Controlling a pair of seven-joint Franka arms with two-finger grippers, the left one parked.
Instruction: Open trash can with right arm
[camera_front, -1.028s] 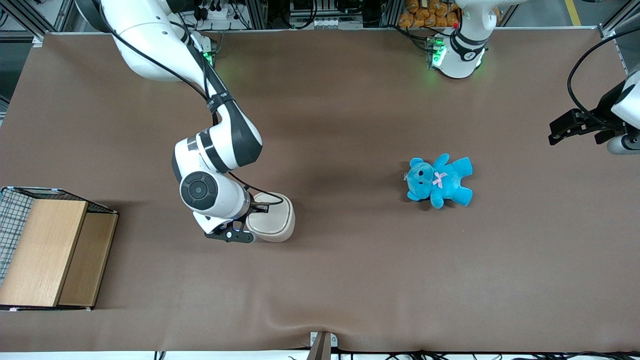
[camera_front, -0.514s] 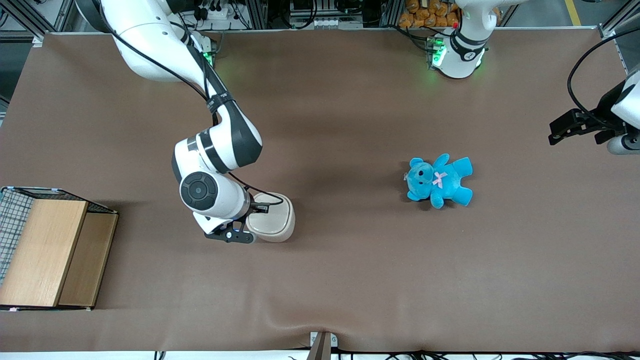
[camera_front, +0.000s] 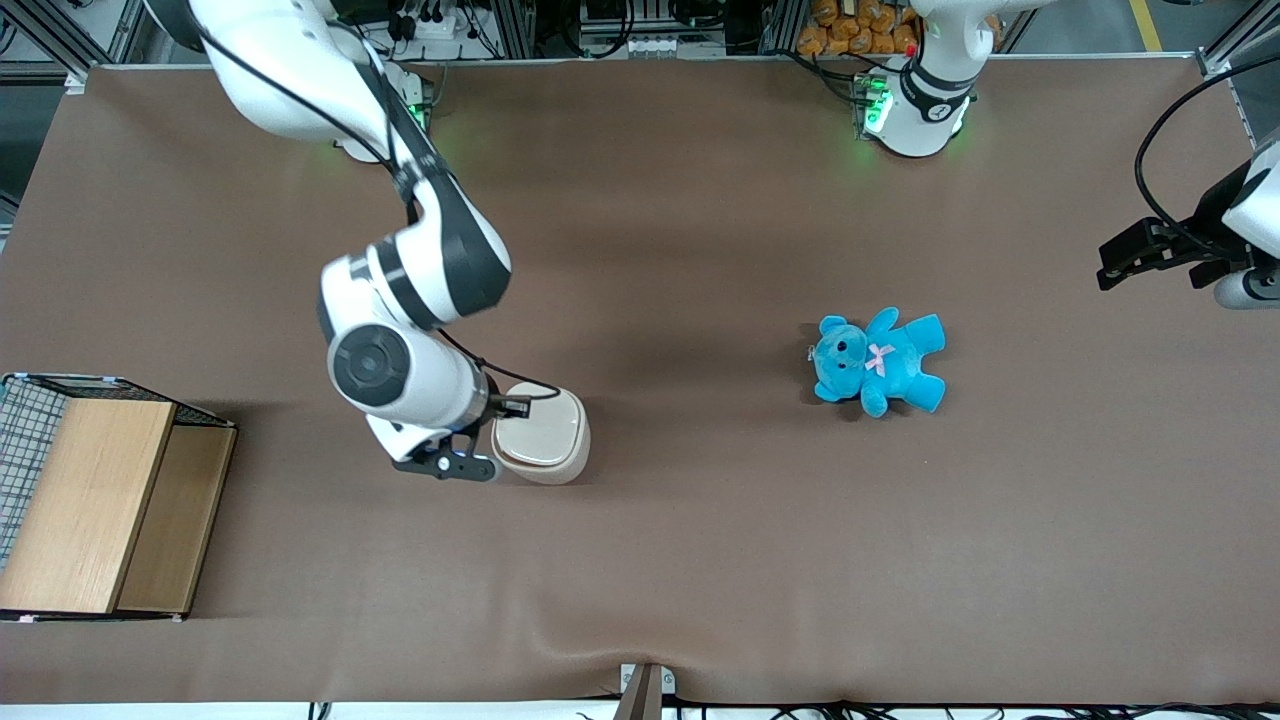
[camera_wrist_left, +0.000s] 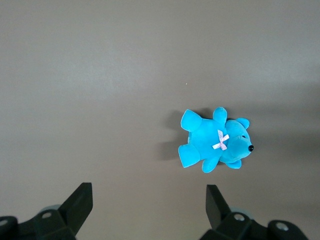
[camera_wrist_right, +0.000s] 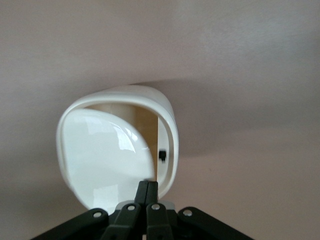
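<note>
Jaws pressed together, gripper (camera_wrist_right: 147, 192) tip at lid (camera_wrist_right: 102, 155) edge, gripping nothing. Trash can (camera_front: 540, 436) mid-table, toward working arm's end, lid partly tipped. Best: steady push, don't shove can.

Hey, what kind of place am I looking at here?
Probably a robotics lab: a brown-covered table inside an aluminium frame, the shut gripper at the trash can lid's edge, props like a teddy and a wooden box.
</note>
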